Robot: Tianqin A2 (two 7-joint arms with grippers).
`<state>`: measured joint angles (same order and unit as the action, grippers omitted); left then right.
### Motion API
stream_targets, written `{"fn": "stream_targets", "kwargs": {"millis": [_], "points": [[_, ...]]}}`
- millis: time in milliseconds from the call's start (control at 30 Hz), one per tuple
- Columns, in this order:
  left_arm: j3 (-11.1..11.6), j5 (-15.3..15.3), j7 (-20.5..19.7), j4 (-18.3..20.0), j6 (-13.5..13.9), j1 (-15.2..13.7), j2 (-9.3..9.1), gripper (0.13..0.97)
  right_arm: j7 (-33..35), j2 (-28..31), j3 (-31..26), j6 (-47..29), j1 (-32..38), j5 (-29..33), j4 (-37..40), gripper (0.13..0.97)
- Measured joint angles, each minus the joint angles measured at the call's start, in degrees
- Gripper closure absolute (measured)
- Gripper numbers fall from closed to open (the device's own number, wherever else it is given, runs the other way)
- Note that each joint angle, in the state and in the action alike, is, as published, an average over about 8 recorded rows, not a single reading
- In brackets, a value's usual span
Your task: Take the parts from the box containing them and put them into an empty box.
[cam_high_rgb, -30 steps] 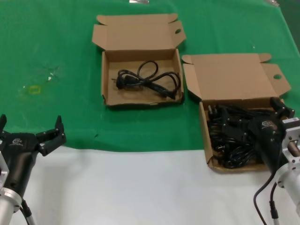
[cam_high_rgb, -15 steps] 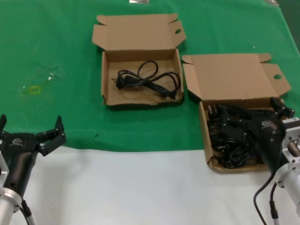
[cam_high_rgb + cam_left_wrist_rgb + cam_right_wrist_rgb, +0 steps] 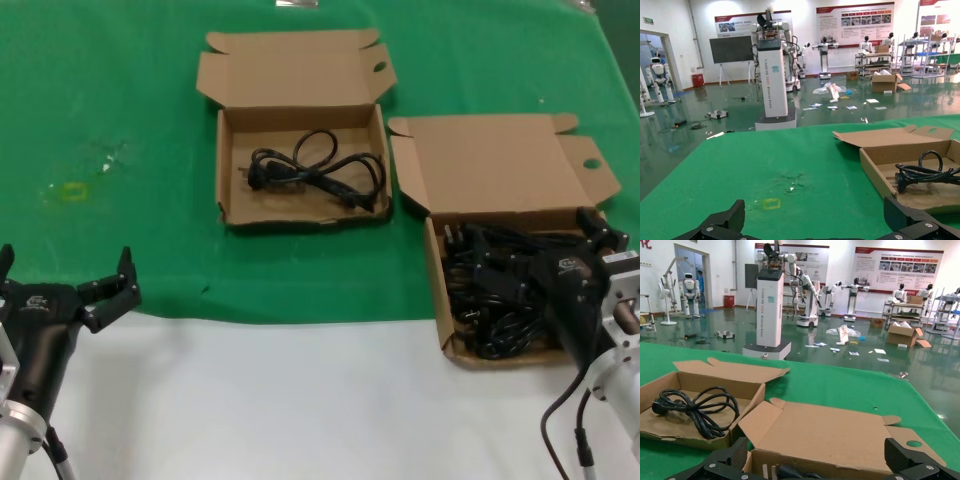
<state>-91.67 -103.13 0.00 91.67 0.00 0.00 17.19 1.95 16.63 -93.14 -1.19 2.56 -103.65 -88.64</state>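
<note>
The box containing the parts (image 3: pixel 490 165) sits at the right, lid flap laid back, full of tangled black cords (image 3: pixel 490 300). My right gripper (image 3: pixel 540 245) hangs open over those cords, fingers spread across the box with nothing between them. In the right wrist view the gripper (image 3: pixel 815 460) faces the flap (image 3: pixel 830 435), with a plug (image 3: pixel 790 472) just below. The other box (image 3: pixel 222 170) stands farther back at centre and holds one looped cord (image 3: pixel 315 170). My left gripper (image 3: pixel 65 262) is open at the near left, above the cloth's front edge.
A green cloth (image 3: pixel 120 90) covers the table, with a white strip (image 3: pixel 300 400) along the near edge. A small yellow mark (image 3: pixel 72 190) lies on the left of the cloth. Bare green stretches between my left gripper and the far box.
</note>
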Motion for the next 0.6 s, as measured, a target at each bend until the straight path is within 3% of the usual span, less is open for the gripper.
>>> {"fn": "stream_targets", "kwargs": {"millis": [600], "points": [[0.0, 0.0, 0.0, 0.0, 0.0, 0.0, 0.0, 0.132, 0.0, 0.0, 0.0, 0.0, 0.0, 0.0, 0.0, 0.129]]}}
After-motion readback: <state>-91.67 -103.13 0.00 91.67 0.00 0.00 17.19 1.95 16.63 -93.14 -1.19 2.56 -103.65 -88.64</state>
